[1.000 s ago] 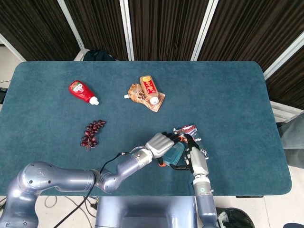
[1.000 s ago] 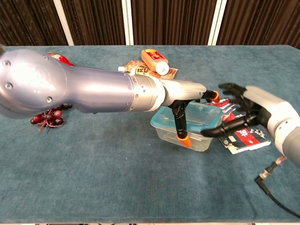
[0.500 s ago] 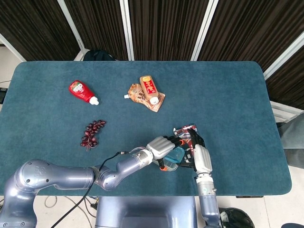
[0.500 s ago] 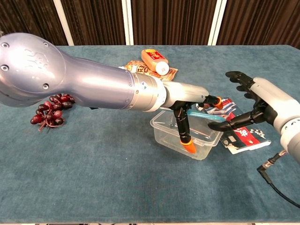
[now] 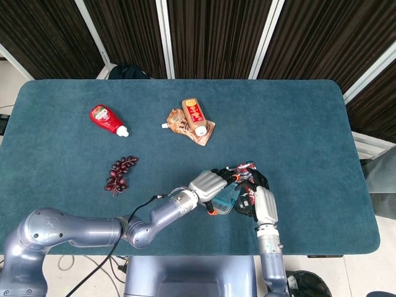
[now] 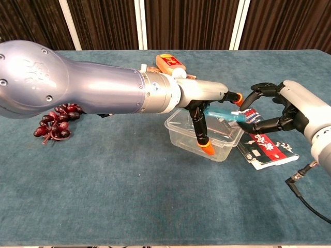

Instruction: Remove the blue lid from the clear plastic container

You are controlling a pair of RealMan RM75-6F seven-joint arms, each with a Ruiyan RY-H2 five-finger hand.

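- My left hand point(image 6: 207, 111) reaches over the clear plastic container point(image 6: 207, 135) at the near-centre of the table point(image 6: 103, 196), its dark fingers point(image 6: 199, 129) hooked down the near wall with an orange tip against the plastic.
- The blue lid point(image 6: 223, 114) rides tilted above the container's open mouth, its long axis running left to right from my left hand toward my right hand point(image 6: 287, 111).
- My right hand pinches the lid's right end, fingers curled round it; my left hand is open by the lid's other end while bracing the tub.
- Both hands sit at the lid, one at each end; the lid's free travel lies up and to the right, away from the tub.
- In the head view, the hands point(image 5: 213, 184) and point(image 5: 263, 201) crowd the container point(image 5: 224, 201) beside a red-and-black packet point(image 5: 244, 168).
- Compared with a second ago, the lid has come off the rim: it was seated and tinted the tub blue, and now the tub shows clear and open beneath it.
- My right hand has closed in from a spread pose to a pinch.
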